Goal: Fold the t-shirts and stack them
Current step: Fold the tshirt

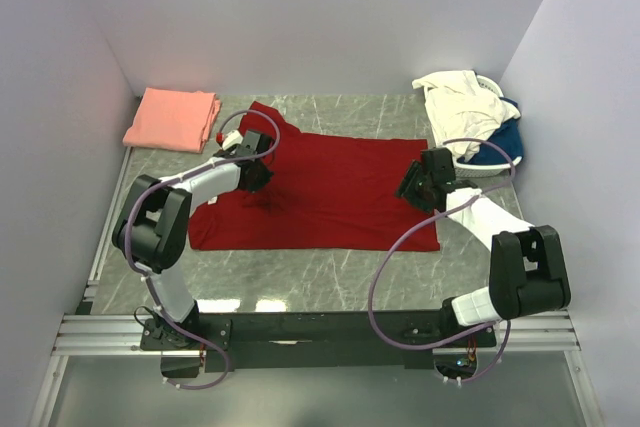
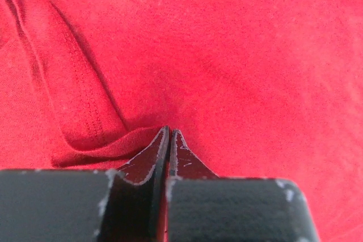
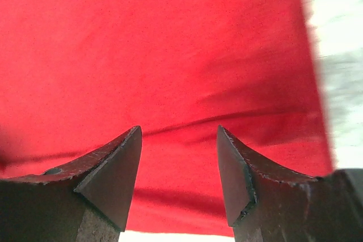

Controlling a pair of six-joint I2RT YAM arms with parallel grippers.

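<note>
Progress: early, by the look of it. One piece done: salmon-pink cotton t-shirt [image 1: 172,119], folded into a flat rectangle, parked at 10 o'clock in the far corner of the grey marble-pattern table [image 1: 330,272]. No second piece on top of it yet.

In hand: deep red cotton t-shirt [image 1: 330,192], spread flat across table centre, collar end toward 9 o'clock, bottom hem toward 3 o'clock. Not folded yet, bar a doubled strip of hem or sleeve lying over the body in the left wrist view.

Left gripper [image 2: 169,135], at about 9 o'clock on the red cloth: jaws pressed together, small ridge of fabric drawn up to the tips, so probably pinching it. Right gripper [image 3: 178,131], at 3 o'clock near the hem: jaws spread wide, nothing between them, poised over red cloth just inside the edge, pale table beyond.

Left to do, judging from the layout: fold the red one, carry it onto the salmon one, then the same for the crumpled cream-white t-shirt [image 1: 455,97] and the blue t-shirt [image 1: 503,137], both heaped in the white plastic slatted basket [image 1: 485,169] at 2 o'clock.

In the way: not much. Basket just beside the right arm. Purple cable loop [image 1: 385,267] from that arm over the near hem corner at 5 o'clock, a possible snag. Side walls close on both flanks.
</note>
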